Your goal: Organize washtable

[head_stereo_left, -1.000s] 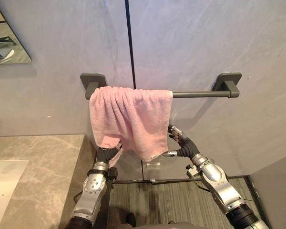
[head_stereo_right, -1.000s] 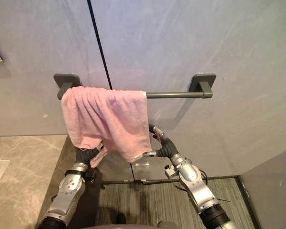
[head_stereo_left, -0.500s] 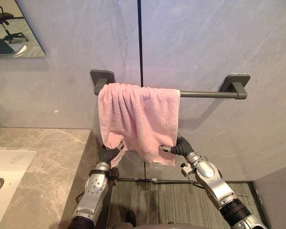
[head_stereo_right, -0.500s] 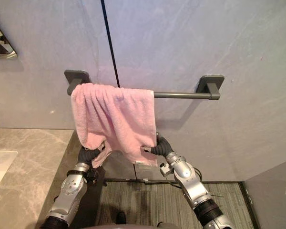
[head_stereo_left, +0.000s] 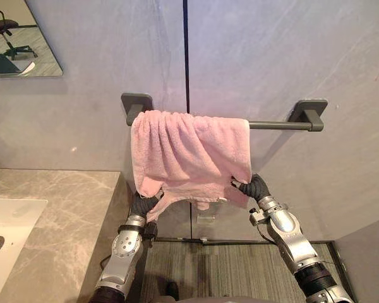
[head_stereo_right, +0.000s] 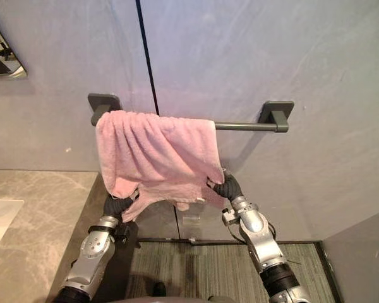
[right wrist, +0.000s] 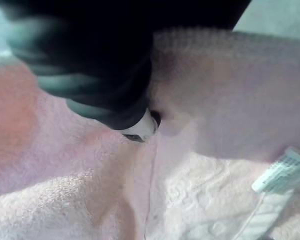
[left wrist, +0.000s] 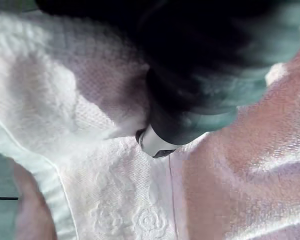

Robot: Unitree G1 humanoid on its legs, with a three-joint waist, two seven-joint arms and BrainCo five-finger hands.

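Observation:
A pink towel point(head_stereo_left: 189, 151) hangs over the grey wall bar point(head_stereo_left: 278, 125), bunched toward the bar's left bracket point(head_stereo_left: 137, 104). My left hand point(head_stereo_left: 143, 203) is below the towel's lower left corner, with its fingers curled into the cloth. My right hand point(head_stereo_left: 256, 187) is shut on the lower right corner, and the cloth is stretched toward it. In the left wrist view the dark hand point(left wrist: 190, 100) presses into towel folds point(left wrist: 115, 200). In the right wrist view the dark hand point(right wrist: 100, 85) pinches the towel point(right wrist: 215, 100) near its white label point(right wrist: 285, 170).
A marble counter point(head_stereo_left: 57, 214) with a white sink point(head_stereo_left: 3, 224) lies at the lower left, close to my left arm. A mirror point(head_stereo_left: 19, 44) hangs at the upper left. The right part of the bar up to its right bracket point(head_stereo_left: 308, 110) is bare. Striped floor point(head_stereo_left: 221, 265) lies below.
My right hand went from open beside the towel to shut on its lower right corner and drew it rightward, spreading the cloth along the bar. The left hand kept its hold. The camera shifted slightly.

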